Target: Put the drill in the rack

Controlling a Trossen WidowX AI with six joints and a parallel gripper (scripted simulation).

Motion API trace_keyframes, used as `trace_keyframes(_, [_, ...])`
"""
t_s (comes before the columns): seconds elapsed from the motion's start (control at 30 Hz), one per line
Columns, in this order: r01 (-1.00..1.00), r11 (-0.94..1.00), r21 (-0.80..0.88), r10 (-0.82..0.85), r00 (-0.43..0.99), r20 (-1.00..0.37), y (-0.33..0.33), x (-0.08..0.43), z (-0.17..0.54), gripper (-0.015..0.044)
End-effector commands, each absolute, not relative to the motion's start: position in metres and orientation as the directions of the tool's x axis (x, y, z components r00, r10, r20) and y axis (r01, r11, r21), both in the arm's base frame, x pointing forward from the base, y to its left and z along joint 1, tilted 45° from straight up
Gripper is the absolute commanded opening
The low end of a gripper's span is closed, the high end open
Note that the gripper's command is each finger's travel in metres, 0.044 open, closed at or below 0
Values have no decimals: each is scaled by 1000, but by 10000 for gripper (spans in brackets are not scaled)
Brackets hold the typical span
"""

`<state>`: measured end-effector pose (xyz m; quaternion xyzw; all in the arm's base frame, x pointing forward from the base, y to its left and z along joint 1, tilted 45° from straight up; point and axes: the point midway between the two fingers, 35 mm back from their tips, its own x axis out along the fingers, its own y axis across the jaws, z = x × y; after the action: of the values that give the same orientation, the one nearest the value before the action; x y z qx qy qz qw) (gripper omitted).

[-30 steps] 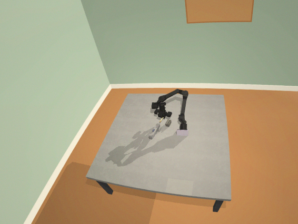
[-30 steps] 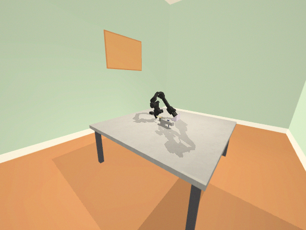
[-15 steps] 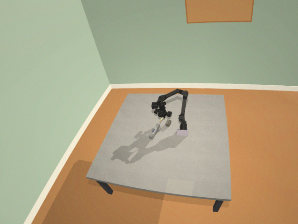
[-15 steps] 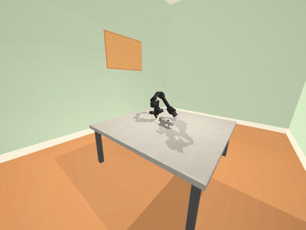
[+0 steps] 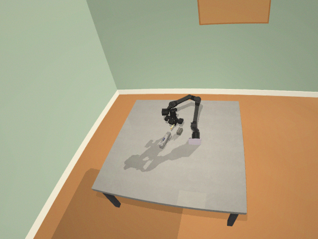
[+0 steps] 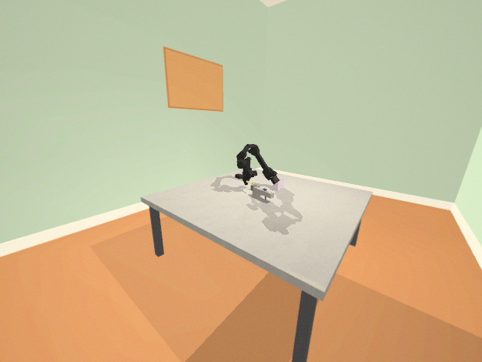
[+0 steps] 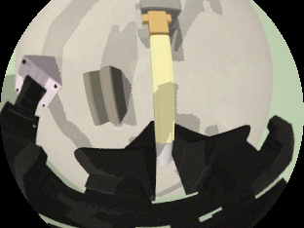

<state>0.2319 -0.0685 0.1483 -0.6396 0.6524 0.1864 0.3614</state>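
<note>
The drill [image 5: 172, 126] [image 6: 251, 182] [image 7: 163, 63] is a long pale-yellow rod with an orange collar and a grey end. My gripper [image 5: 175, 124] [image 6: 246, 182] [image 7: 164, 129] is shut on its near part, by the grey end. The collar with its two side lugs shows outside the grey holder [image 5: 161, 145] [image 6: 256, 192] [image 7: 163, 6], close to its end face. Whether anything of the drill is still inside cannot be told. The blue key [image 5: 163, 139] [image 6: 264, 189] sits on top of the holder. The brown grooved rack [image 5: 179, 131] [image 7: 95, 97] stands beside the drill's line, with nothing in it.
The arm's pale mauve base [image 5: 194, 141] [image 6: 278, 184] [image 7: 45, 77] stands on the grey table [image 5: 210, 169] [image 6: 218, 210], beyond the rack from the drill. The arm arches over the back of the table. Its shadow falls across the holder's area.
</note>
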Motion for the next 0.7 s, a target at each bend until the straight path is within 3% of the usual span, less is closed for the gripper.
trace_keyframes(0.0, [-968,112,-225,-699,84,-710,-67,233,151,0])
trace_keyframes(0.67, [-968,112,-224,-699,84,-710,-62,235,156,0])
